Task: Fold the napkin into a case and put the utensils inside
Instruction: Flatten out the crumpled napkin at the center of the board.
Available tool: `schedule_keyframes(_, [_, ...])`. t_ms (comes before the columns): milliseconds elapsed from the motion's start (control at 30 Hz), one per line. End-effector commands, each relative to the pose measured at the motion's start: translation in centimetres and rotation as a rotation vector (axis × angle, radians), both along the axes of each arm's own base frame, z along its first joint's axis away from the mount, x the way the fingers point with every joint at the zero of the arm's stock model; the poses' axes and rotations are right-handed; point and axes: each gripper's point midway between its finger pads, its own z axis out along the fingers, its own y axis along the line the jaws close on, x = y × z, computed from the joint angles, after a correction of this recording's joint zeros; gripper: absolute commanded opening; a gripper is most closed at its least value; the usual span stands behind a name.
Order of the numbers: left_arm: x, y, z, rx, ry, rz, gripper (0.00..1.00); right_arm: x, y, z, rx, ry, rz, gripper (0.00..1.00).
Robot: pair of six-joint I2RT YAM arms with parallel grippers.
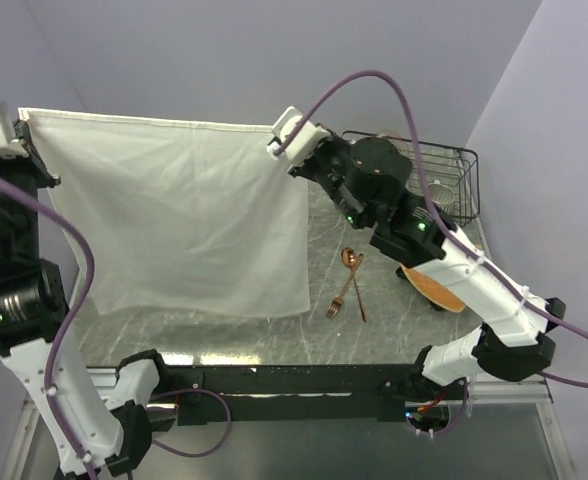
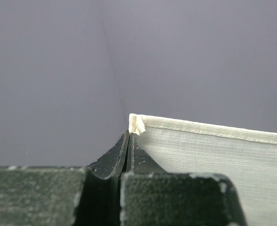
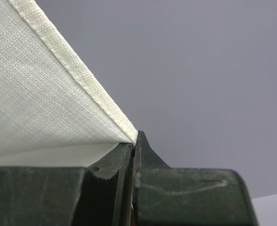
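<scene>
The cream-white napkin (image 1: 174, 215) hangs spread out in the air, stretched between both grippers, its lower edge near the table. My left gripper (image 1: 19, 122) is shut on its top left corner, which shows in the left wrist view (image 2: 136, 125). My right gripper (image 1: 277, 135) is shut on its top right corner, which shows in the right wrist view (image 3: 129, 134). The copper fork (image 1: 341, 295) and spoon (image 1: 353, 275) lie crossed on the table right of the napkin. No folded case shows.
A black wire rack (image 1: 444, 175) stands at the back right. An orange woven mat (image 1: 436, 290) lies partly under the right arm. The table is grey marble (image 1: 274, 335) with a metal front edge.
</scene>
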Motion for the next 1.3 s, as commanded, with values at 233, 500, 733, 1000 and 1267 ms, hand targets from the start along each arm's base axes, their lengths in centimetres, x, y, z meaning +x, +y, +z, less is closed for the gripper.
schedule_keyframes(233, [15.4, 6.3, -12.4, -0.017, 0.295, 0.018, 0.01, 14.7, 3.6, -11.5, -0.111, 0.240, -0.120, 0.00])
schedule_keyframes(500, [31.1, 9.2, -27.1, -0.167, 0.566, -0.100, 0.28, 23.9, 8.1, -20.8, -0.224, 0.278, -0.208, 0.87])
schedule_keyframes(733, [33.1, 10.6, -31.3, -0.220, 0.738, -0.075, 0.69, 23.7, 3.5, -24.5, -0.220, 0.424, -0.240, 1.00])
schedule_keyframes(1000, [21.2, 3.8, -37.4, -0.232, 1.067, -0.308, 0.72, 14.6, 4.1, -32.3, -0.270, 0.903, 0.043, 0.96])
schedule_keyframes(1267, [8.8, -1.1, -44.8, -0.319, 1.359, -0.421, 0.66, 9.9, 5.9, -37.0, -0.269, 1.201, 0.189, 0.74])
